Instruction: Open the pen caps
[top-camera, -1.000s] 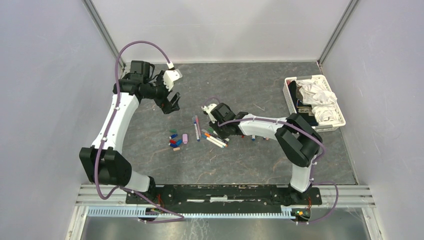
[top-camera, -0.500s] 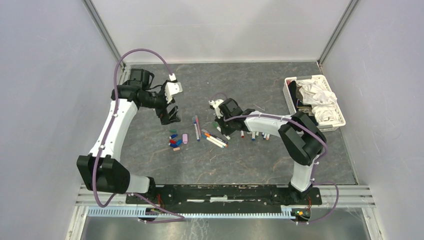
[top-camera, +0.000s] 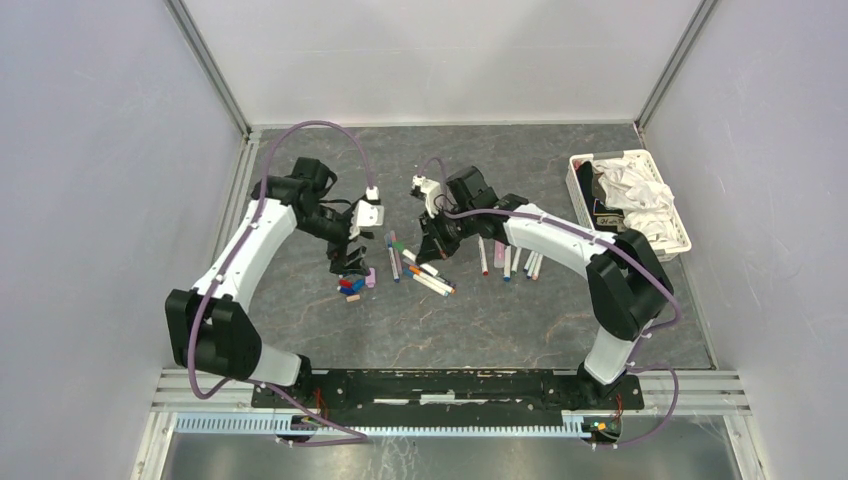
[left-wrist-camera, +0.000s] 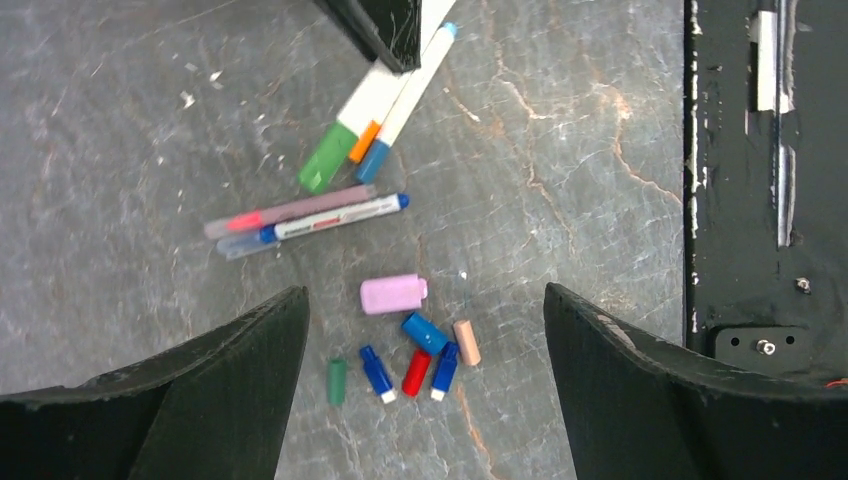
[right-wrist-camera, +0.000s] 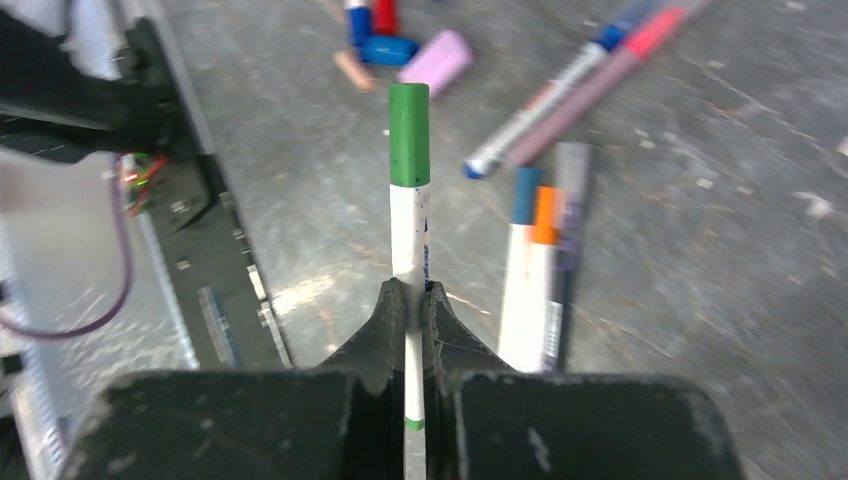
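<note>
Several loose pen caps (left-wrist-camera: 425, 345), pink, blue, red, green and peach, lie in a small pile on the table (top-camera: 352, 285). My left gripper (left-wrist-camera: 425, 395) is open and empty, directly above the pile (top-camera: 348, 262). My right gripper (right-wrist-camera: 410, 300) is shut on the white barrel of a pen whose green cap (right-wrist-camera: 409, 135) is still on. The cap points toward the pile. In the top view my right gripper (top-camera: 437, 245) is right of the left one. The green cap also shows in the left wrist view (left-wrist-camera: 327, 170).
Capped pens lie between the grippers: a blue and an orange one (right-wrist-camera: 535, 215) and a pink and a blue one (left-wrist-camera: 300, 215). Several uncapped pens (top-camera: 505, 260) lie to the right. A white basket of cloth (top-camera: 580, 185) stands at the far right. The arms' base rail (top-camera: 450, 385) runs along the near edge.
My left gripper has swung right and toward the near edge, to above the cap pile. My right arm has risen, its gripper staying over the pens.
</note>
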